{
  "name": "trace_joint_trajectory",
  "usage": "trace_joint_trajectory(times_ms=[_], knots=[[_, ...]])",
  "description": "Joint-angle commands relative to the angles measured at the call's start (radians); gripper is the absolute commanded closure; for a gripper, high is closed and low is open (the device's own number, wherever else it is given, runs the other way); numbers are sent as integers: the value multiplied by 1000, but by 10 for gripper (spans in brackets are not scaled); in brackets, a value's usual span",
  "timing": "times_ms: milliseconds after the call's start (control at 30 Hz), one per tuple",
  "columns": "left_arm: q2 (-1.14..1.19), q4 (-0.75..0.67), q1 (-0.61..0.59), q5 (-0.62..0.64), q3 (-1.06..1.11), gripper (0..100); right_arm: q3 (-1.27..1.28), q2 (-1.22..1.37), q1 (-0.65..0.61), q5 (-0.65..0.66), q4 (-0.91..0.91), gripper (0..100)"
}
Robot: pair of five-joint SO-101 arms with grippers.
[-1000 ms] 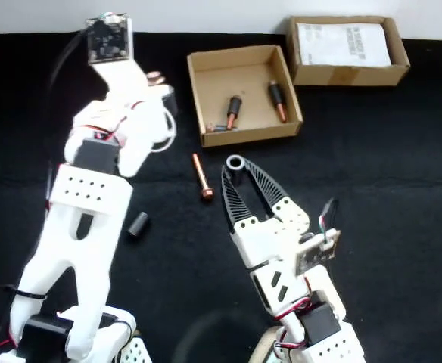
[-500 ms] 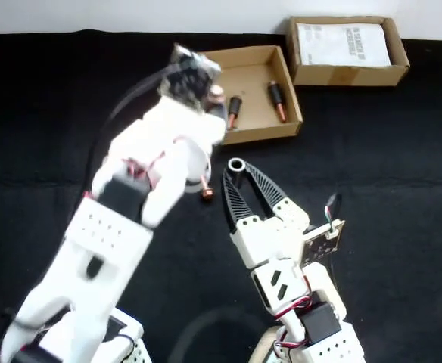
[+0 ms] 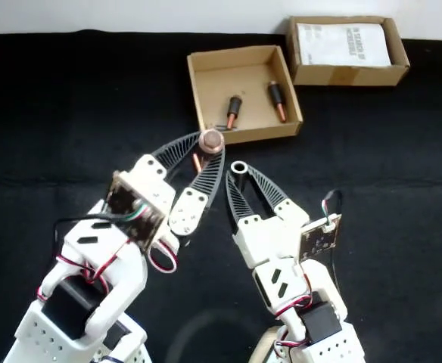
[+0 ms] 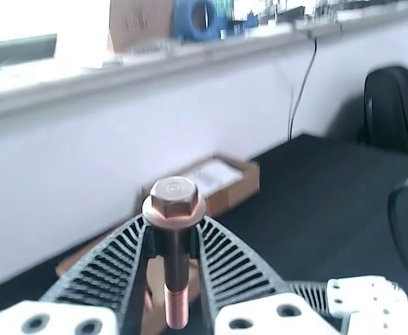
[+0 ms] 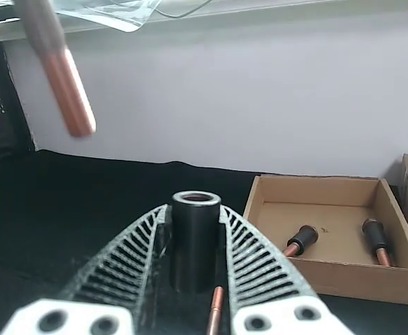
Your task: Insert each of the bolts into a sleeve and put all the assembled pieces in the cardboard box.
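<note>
The left gripper (image 3: pixel 209 147) is closed tight on 1 upright bolt (image 4: pixel 174 202). At its 3 o'clock, the right gripper (image 3: pixel 238 172) clamps a sleeve (image 5: pixel 195 241). The cardboard box (image 3: pixel 247 76), at 12 o'clock from both, contains 2 assembled pieces (image 3: pixel 234 111).

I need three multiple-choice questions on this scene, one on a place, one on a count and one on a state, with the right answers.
1. Where is the upright black cylindrical sleeve?
A. in the right hand
B. in the left hand
C. in the open brown cardboard box
2. How many assembled bolt-and-sleeve pieces lie in that box?
A. none
B. two
C. five
3. What is the state of the left hand?
A. open, empty
B. shut on a copper hex-head bolt
C. shut on a sleeve
Answers: 1 A, it stands clamped in that hand; 2 B, two lie on the box floor; 3 B, the bolt is gripped head up.
</note>
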Motion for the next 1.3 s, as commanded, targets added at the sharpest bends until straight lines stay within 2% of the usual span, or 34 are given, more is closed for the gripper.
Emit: trace_joint_trajectory(times_ms=[0, 167, 433, 833, 1000, 1267], knots=[[-24, -147, 13, 2, 5, 992, 133, -4, -21, -11, 12, 991], [-24, -333, -16, 127, 84, 992, 133, -4, -39, -11, 12, 991], [-24, -356, -24, 259, 232, 992, 133, -4, -39, -11, 12, 991], [-24, -361, -22, 261, 309, 992, 133, -4, -41, -9, 8, 991], [-22, -456, -22, 259, 325, 992, 133, -4, -42, -9, 10, 991], [-8, -457, -15, 259, 318, 992, 133, -4, -64, -9, 10, 991]])
